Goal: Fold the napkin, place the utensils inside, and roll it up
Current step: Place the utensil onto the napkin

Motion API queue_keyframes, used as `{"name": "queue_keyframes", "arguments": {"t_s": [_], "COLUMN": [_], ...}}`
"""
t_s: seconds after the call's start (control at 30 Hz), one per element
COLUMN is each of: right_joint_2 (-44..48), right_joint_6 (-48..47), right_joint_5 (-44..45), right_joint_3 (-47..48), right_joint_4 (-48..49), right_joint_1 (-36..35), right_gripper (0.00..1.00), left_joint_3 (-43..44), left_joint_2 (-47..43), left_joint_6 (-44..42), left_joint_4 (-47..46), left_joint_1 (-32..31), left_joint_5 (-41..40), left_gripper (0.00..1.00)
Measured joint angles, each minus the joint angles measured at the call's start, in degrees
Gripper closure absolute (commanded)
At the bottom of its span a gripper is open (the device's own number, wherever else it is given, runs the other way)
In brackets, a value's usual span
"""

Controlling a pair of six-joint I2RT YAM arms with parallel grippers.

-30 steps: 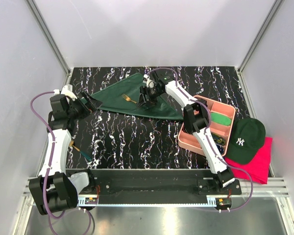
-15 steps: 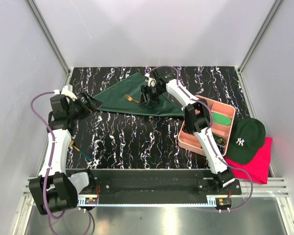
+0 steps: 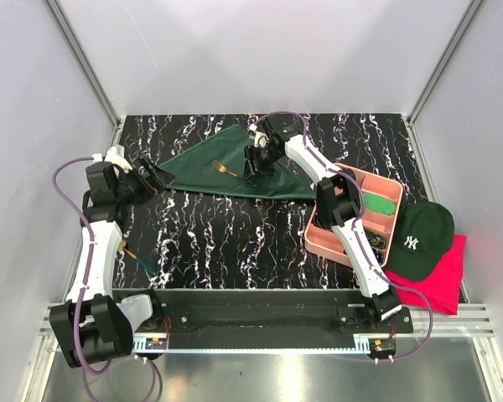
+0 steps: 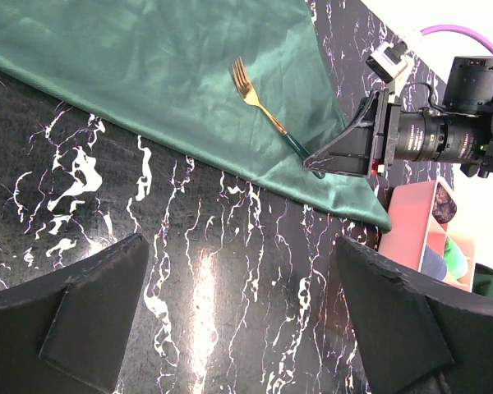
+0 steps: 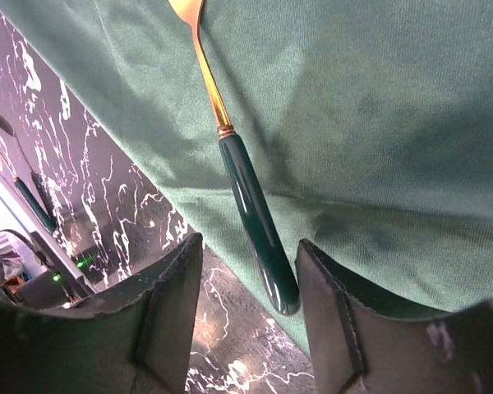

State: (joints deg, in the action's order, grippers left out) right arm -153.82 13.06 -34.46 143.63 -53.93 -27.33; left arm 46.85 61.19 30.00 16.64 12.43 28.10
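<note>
The dark green napkin (image 3: 235, 172) lies folded into a triangle at the back of the table. A fork (image 3: 224, 169) with gold tines and a dark green handle rests on it. My right gripper (image 3: 253, 170) hovers low over the handle's end, open. In the right wrist view the handle (image 5: 259, 226) lies on the napkin (image 5: 378, 123) between my spread fingers (image 5: 168, 312), untouched. A second utensil (image 3: 139, 258) lies on the table beside my left arm. My left gripper (image 3: 155, 177) is wide open and empty at the napkin's left corner; its view shows the fork (image 4: 267, 119) and the napkin (image 4: 148, 74).
A pink tray (image 3: 335, 239) with a bright-green swatch (image 3: 379, 203) stands at the right. Past it a dark cap (image 3: 421, 239) lies on a pink-red cloth (image 3: 443, 285). Grey walls enclose the black marbled table (image 3: 235, 243).
My right gripper has shifted slightly toward the back of the table above the fork's handle. The fork and napkin have shifted slightly. The left arm has not moved.
</note>
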Motion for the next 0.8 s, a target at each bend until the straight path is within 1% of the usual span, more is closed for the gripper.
{"name": "queue_keyframes", "arguments": {"t_s": [0.2, 0.33, 0.43, 0.57, 0.7, 0.8], "right_joint_2": [0.0, 0.0, 1.2, 5.2, 7.1, 7.3], "right_joint_6": [-0.5, -2.0, -4.7, -10.2, -15.0, -18.0], "right_joint_5": [0.0, 0.0, 1.0, 8.9, 17.5, 22.0], "right_joint_3": [0.0, -0.3, -2.6, -7.2, -7.9, -7.9], "right_joint_4": [0.0, 0.0, 1.0, 3.3, 6.4, 8.5], "right_joint_1": [0.0, 0.0, -0.4, -2.9, -7.3, -10.0], "right_gripper": [0.45, 0.42, 0.40, 0.43, 0.44, 0.46], "left_joint_3": [0.0, 0.0, 0.0, 0.0, 0.0, 0.0], "left_joint_2": [0.0, 0.0, 0.0, 0.0, 0.1, 0.1], "left_joint_6": [0.0, 0.0, 0.0, 0.0, 0.0, 0.0], "left_joint_4": [0.0, 0.0, 0.0, 0.0, 0.0, 0.0], "left_joint_1": [0.0, 0.0, 0.0, 0.0, 0.0, 0.0], "left_joint_5": [0.1, 0.2, 0.3, 0.5, 0.5, 0.6], "left_gripper": [0.01, 0.01, 0.01, 0.01, 0.01, 0.01]}}
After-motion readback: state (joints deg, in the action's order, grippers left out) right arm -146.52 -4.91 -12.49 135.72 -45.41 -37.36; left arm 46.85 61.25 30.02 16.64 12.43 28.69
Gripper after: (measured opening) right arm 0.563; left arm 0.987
